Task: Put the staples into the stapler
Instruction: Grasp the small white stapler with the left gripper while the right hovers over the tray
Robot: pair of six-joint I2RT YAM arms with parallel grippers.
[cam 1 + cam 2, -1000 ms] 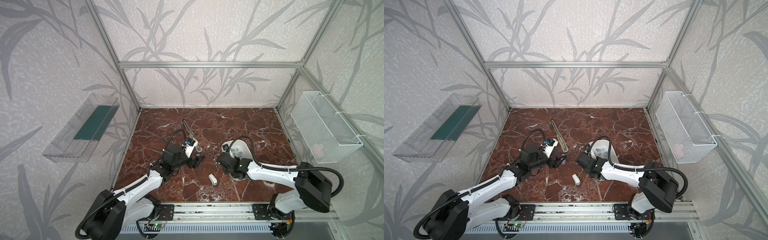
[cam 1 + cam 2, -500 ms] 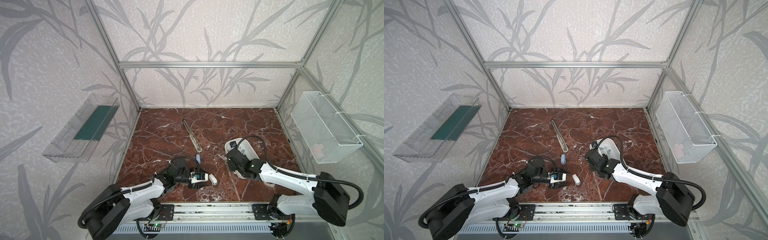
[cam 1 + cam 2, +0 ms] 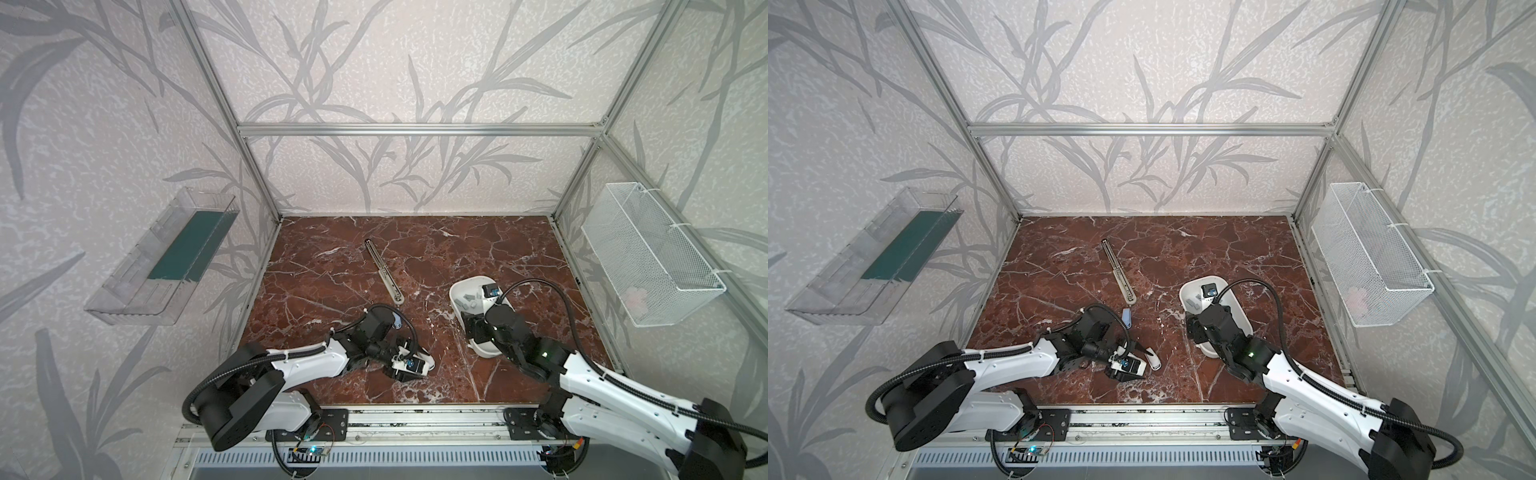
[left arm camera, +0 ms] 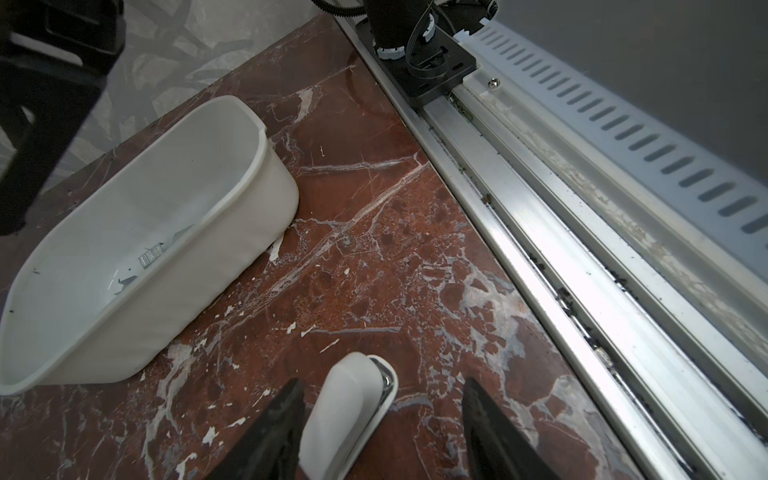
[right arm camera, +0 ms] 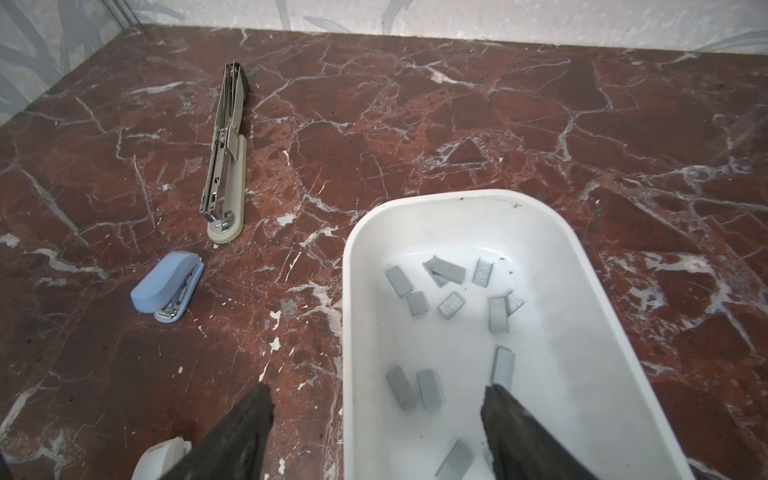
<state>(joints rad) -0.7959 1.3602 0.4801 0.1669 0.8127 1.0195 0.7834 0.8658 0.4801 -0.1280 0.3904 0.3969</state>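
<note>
Overall, a red-brown marble tabletop [image 3: 478, 249] sits inside an aluminium frame [image 3: 415, 129] with leaf-patterned walls [image 3: 395, 62], a clear shelf [image 3: 166, 257] and a wire basket [image 3: 648, 257]. The staples [image 5: 448, 271] lie loose in a white tub [image 5: 457, 195] on the tabletop; the right gripper [image 5: 376, 387] straddles the tub wall, fingers spread. The left gripper [image 4: 382, 382], fingers spread, brackets a white stapler [image 4: 349, 411] near the front rail [image 4: 540, 208].
</note>
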